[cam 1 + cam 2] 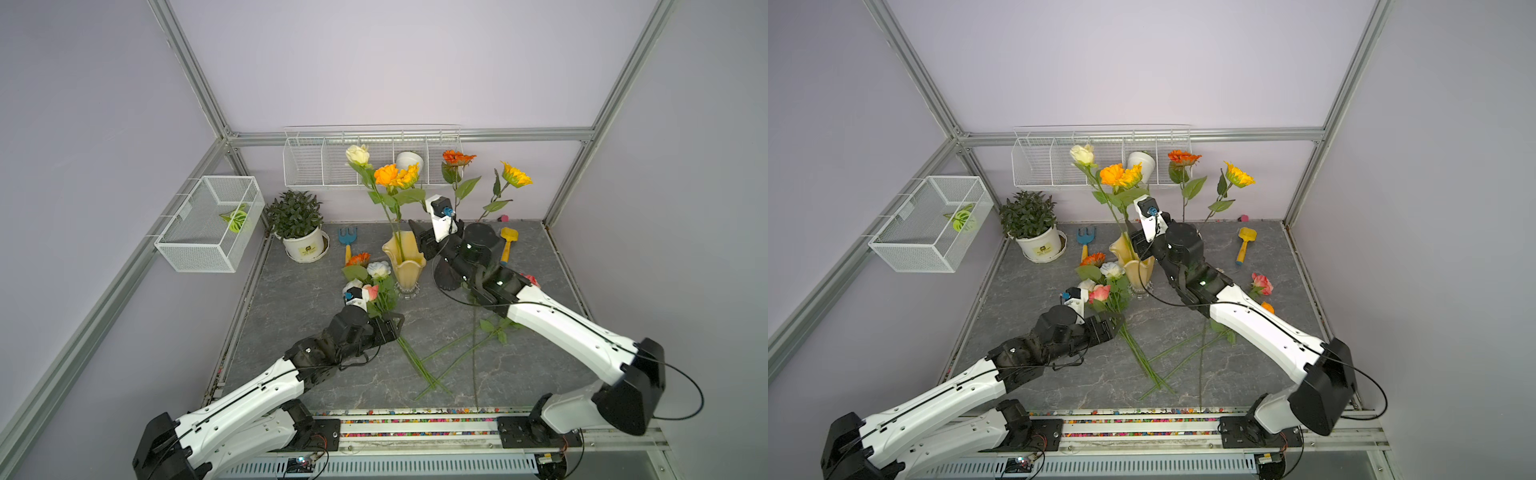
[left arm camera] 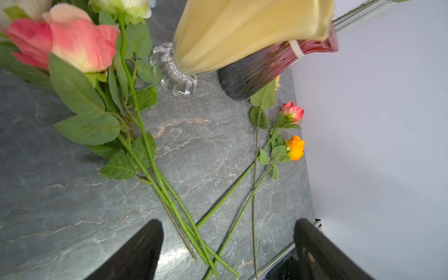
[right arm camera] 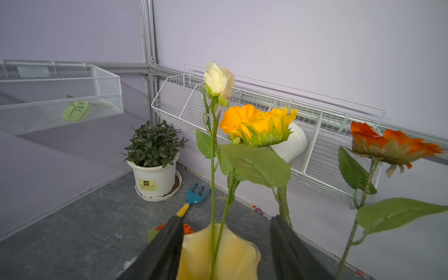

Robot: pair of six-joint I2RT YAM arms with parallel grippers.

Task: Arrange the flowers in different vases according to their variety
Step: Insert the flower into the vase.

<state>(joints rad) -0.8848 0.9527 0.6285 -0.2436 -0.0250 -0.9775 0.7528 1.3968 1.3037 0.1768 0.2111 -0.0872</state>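
Note:
The yellow vase stands mid-table and holds a cream rose and an orange rose. My right gripper is open just above its rim, with the two stems beyond the fingertips and untouched. The purple vase is beside it, hidden by my right arm in both top views; an orange-red sunflower and a yellow one rise there. My left gripper is open over the stems of a bunch lying flat: pink rose, white rose.
A small pink rose and an orange rose lie near the right wall. A potted plant, blue rake and yellow shovel sit at the back. A wire rack and a mesh basket hang on the walls.

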